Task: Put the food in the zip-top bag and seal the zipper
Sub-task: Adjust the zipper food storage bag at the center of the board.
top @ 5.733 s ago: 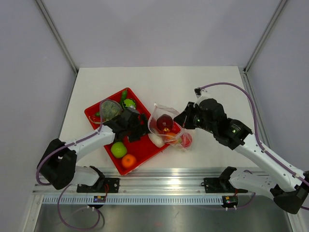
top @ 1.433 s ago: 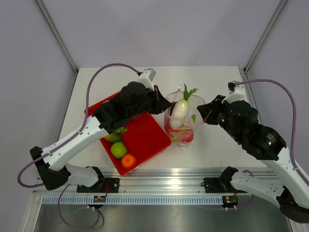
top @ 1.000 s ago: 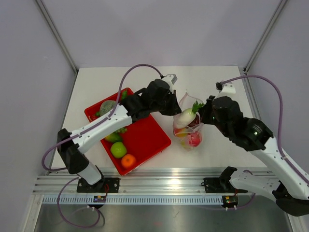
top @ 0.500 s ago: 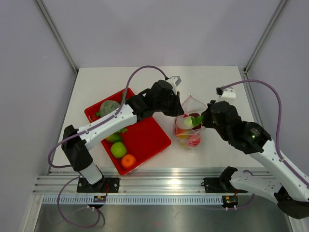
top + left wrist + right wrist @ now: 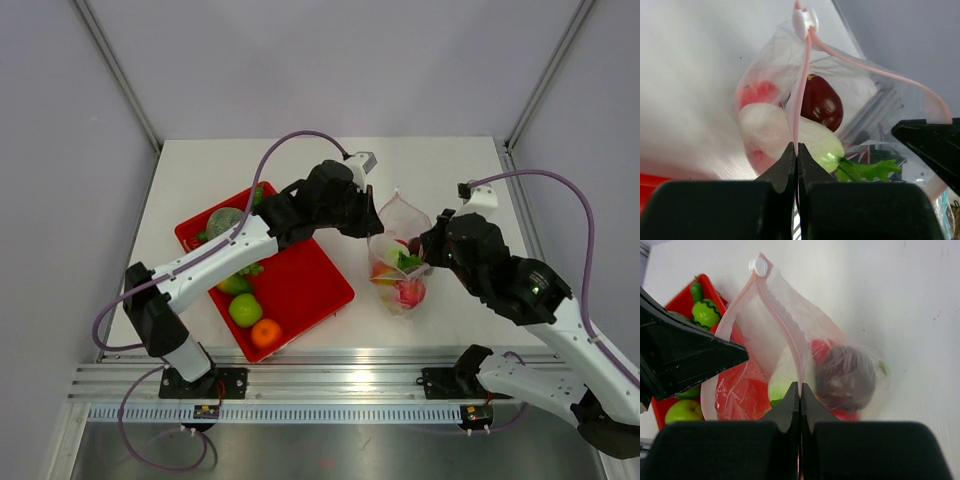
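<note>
On my left wrist camera the left gripper [image 5: 795, 152] has its two black fingers pressed fully together, and the thin pinkish-red plastic zipper strip [image 5: 801, 95] runs straight down into the seam between them. I read that as a closed pinch on one lip of the bag. The right wrist camera shows the same on the other side: the right gripper [image 5: 800, 392] is clamped tight, with the opposite lip of the strip caught between its tips.

The two lips meet at a small white round slider tab [image 5: 805, 19] at the far end and spread apart from there toward each gripper. The mouth therefore gapes and the zipper is not sealed.

The clear crinkly zip-top bag [image 5: 400, 215] stands upright on the white table [image 5: 450, 170], held between the two grippers. Inside it I can see a glossy white radish [image 5: 785, 132] with green leaves lying across a round dark red fruit [image 5: 821, 102], with something bright red behind them that I cannot identify.

To the left of the bag lies the flat red rectangular tray [image 5: 300, 285]. On it are a green apple [image 5: 246, 310] and a small orange fruit [image 5: 266, 333] near its front corner, well apart from the bag. More green pieces at the tray's back are partly hidden under the left arm.
</note>
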Controlling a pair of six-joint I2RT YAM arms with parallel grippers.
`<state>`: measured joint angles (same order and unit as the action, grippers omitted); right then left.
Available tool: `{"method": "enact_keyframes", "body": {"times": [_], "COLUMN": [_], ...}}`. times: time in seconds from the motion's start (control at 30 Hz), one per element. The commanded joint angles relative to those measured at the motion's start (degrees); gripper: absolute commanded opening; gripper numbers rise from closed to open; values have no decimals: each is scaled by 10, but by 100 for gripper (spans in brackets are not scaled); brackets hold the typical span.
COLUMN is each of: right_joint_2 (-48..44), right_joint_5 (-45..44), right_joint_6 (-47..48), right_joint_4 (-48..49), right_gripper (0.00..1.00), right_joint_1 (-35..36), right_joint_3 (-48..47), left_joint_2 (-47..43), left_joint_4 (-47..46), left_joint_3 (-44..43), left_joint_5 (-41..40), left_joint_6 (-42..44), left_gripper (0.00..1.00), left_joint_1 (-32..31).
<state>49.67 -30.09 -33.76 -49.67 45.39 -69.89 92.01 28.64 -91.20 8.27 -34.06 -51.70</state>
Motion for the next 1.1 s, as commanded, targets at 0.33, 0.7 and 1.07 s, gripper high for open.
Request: {"method": "enact_keyframes", "body": {"times": [0.33, 0.7, 1.07], "right_joint_2": [-13, -6, -22], "right_joint_5": [20, -6, 33], "right_joint_6": [19, -25, -41], "right_joint_4": [19, 6, -46], "right_gripper": [1, 13, 41], "right_joint_1": [1, 1, 1], "right_joint_3": [-66, 32, -38], "left_joint_2": [-38, 1, -40], "left_joint_4": [-16, -47, -21], "left_joint_3": [-57, 74, 39], "left_joint_5": [31, 78, 61], "left_joint_6": [19, -2, 10], "left_gripper": [0, 0, 0], "left_joint_1": [3, 6, 6]}}
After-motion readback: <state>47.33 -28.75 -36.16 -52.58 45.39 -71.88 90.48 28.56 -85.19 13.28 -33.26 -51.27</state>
